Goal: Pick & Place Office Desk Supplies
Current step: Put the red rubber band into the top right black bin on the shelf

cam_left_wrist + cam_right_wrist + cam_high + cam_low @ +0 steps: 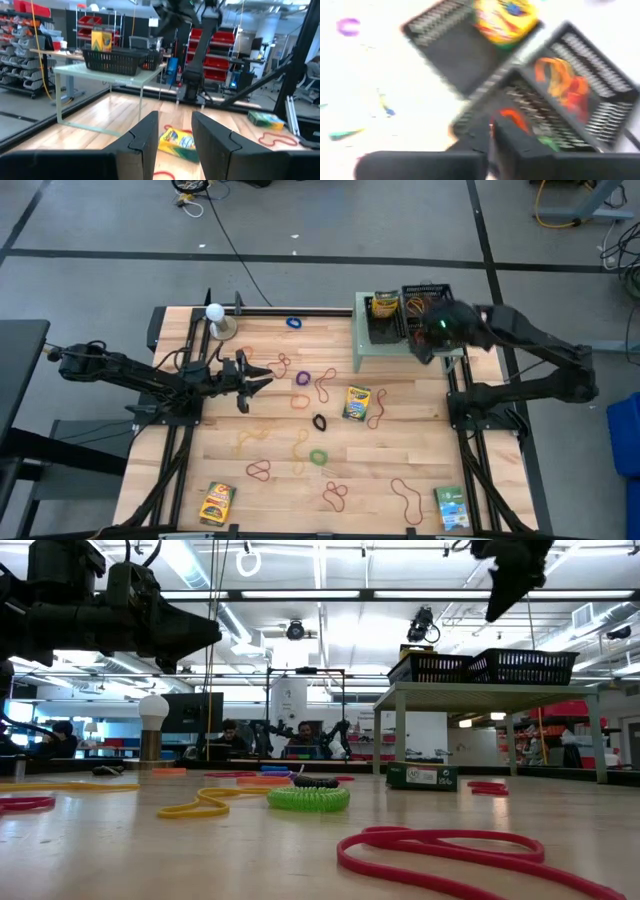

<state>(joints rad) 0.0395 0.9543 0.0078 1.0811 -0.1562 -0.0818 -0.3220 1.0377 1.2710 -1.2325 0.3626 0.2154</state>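
Observation:
Many rubber-band loops lie flat on the wooden table, among them a green one [318, 456], a black one [320, 421] and a red one [333, 497]. Crayon boxes lie at the middle [357, 402], near left [217, 502] and near right [452, 507]. Three black baskets stand on a raised shelf [365, 350] at the far right. One holds a crayon box [505, 17], the other two orange, red and green bands [565, 85]. My right gripper [492, 135] hangs shut above the band baskets. My left gripper [262, 375] is held open and level over the table's left part, with nothing between its fingers.
A white ball on a small stand [215, 315] is at the far left corner. The shelf's legs [400, 735] stand on the table's far right part. People sit in the room beyond the far edge. Bare wood shows between the scattered bands.

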